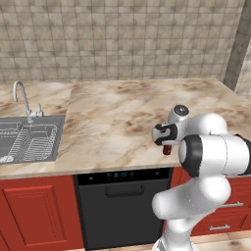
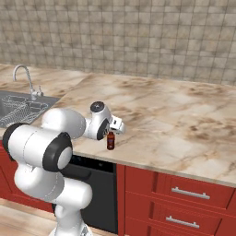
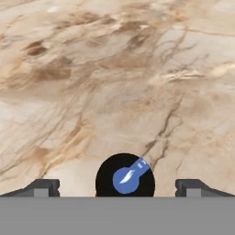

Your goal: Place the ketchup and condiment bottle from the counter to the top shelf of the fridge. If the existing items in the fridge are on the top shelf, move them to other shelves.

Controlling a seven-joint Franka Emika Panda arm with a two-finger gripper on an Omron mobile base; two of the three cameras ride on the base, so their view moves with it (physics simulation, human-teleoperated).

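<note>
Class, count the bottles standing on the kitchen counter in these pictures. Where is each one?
1. A small bottle stands near the front edge of the counter, right under the open gripper. The arm could be hiding another.

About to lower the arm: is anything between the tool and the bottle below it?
Nothing visible. The tool is open above the bottle's black cap, which sits between its fingertips; only bare counter surrounds it.
</note>
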